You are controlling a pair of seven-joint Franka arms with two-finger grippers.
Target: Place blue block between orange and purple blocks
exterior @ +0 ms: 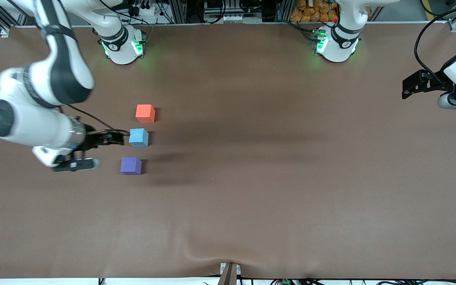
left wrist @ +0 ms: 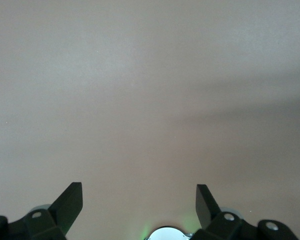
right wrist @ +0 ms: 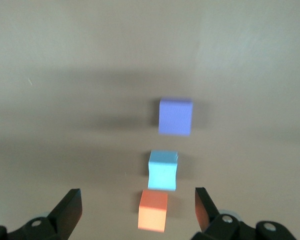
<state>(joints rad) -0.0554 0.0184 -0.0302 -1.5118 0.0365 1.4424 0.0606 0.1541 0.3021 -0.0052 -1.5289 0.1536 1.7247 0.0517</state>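
- The right gripper [exterior: 107,138] hangs high over the right arm's end of the counter [exterior: 275,190]; its fingers stand spread and nothing is between them.
- In the front view the gripper's black fingers are blurred and partly merged with the wrist hardware.
- The blue block sits on the counter between the orange block [exterior: 145,113] and the purple block [exterior: 131,165]: the orange one lies farther from the front camera, the purple one nearer to it.
- The three cubes form a slightly slanted row, with small gaps between them.
- In the right wrist view all three show blurred between the open fingers [right wrist: 70,210], edges soft.
- The left gripper [exterior: 408,88] waits over the left arm's end of the counter, well apart from the blocks, fingers apart and empty.
- Its wrist view shows bare brown counter and part of a white arm base.
- Soft shadows lie across the counter beside the blocks; nothing else stands near them.
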